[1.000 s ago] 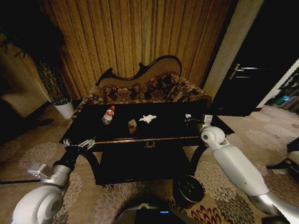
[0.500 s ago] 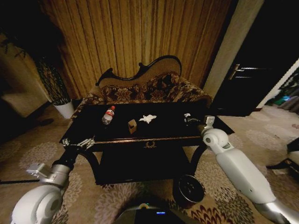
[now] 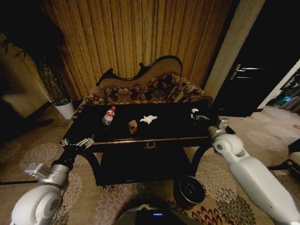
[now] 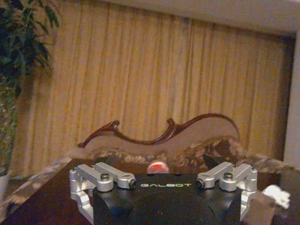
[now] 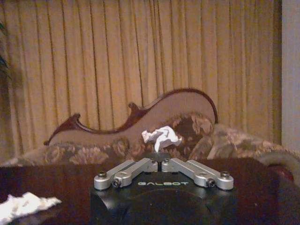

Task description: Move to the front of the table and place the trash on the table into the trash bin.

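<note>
1. Trash on the counter. In the head view, find the counter (image 3: 168, 125), glossy black with a thin gold trim along its front edge. Three loose items lie on its left half:
   - The cardboard box (image 3: 132, 126) stands near the front edge.
   - The clear bottle (image 3: 108, 116), with its red cap, lies at 10 o'clock from the box.
   - The crumpled tissue (image 3: 148, 119) lies at 2 o'clock from the box, apart from it.

2. Right tool. The right tool (image 3: 197, 115) hangs over the counter's 3 o'clock end, well apart from the tissue. In the right wrist view its fingers (image 5: 126, 174) are drawn together at the centre. The right tool (image 5: 159, 164) is clenched on a crumpled white scrap (image 5: 161, 137), which sticks out beyond the tips. You cannot tell from the head view whether the scrap touches the counter.

3. Left tool. The left tool (image 3: 77, 143) sits at the counter's 8 o'clock corner, just beside the front edge. In the left wrist view the left tool (image 4: 164, 180) is released. Its fingers (image 4: 115, 176) are spread wide and grasp nothing. The bottle's red cap (image 4: 158, 167) shows beyond them.

4. Trash bin. The trash bin (image 3: 190, 190) stands on the patterned carpet (image 3: 117, 201) at 5 o'clock from the counter, near its front right leg. It is upright, with a dark rim and a dark interior.

5. Surroundings. A floral sofa (image 3: 150, 91) with a curved dark frame stands at 12 o'clock behind the counter, against a pleated curtain (image 3: 136, 37). A white plant pot (image 3: 64, 110) stands at 10 o'clock.
</note>
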Controlling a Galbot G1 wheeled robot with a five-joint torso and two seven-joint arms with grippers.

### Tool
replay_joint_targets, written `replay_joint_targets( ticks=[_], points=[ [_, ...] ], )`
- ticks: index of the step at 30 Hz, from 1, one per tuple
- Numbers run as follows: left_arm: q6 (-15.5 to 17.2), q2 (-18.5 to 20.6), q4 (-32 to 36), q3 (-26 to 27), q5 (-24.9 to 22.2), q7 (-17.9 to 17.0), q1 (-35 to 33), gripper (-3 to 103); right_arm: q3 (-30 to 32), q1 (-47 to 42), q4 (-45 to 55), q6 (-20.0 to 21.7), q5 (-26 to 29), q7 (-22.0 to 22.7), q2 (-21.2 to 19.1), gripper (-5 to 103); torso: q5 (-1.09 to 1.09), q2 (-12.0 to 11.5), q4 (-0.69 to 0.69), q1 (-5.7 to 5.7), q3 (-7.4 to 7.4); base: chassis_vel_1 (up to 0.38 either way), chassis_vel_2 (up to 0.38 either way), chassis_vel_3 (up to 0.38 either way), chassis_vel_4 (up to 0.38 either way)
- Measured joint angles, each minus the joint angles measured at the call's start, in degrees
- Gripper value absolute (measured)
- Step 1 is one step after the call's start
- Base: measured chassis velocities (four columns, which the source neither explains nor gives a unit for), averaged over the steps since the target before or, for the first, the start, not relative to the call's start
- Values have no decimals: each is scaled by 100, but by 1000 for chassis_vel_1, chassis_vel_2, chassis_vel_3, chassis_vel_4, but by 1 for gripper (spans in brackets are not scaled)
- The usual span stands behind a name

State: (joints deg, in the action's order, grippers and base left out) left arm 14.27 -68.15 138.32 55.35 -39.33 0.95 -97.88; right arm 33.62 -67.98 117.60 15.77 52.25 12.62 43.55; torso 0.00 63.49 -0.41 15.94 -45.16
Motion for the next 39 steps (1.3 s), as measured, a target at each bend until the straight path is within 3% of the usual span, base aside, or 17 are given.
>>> replay_joint_targets(
  ticks=[11,17,39],
  points=[
    [524,55,-69,160,-165,-197,381,100,751,-1164,682,-17,-368,190,515,0,1,0,-2,0,0,0,0,0,0],
    [549,93,11,201,-254,-188,398,100,951,-1641,896,-14,-645,183,770,0,0,0,0,0,0,0,0,0,0],
    [512,70,-28,176,-269,-48,379,100,1100,-1983,1125,5,-711,182,838,0,0,-1,1,1,-1,0,0,0,0]
  ],
)
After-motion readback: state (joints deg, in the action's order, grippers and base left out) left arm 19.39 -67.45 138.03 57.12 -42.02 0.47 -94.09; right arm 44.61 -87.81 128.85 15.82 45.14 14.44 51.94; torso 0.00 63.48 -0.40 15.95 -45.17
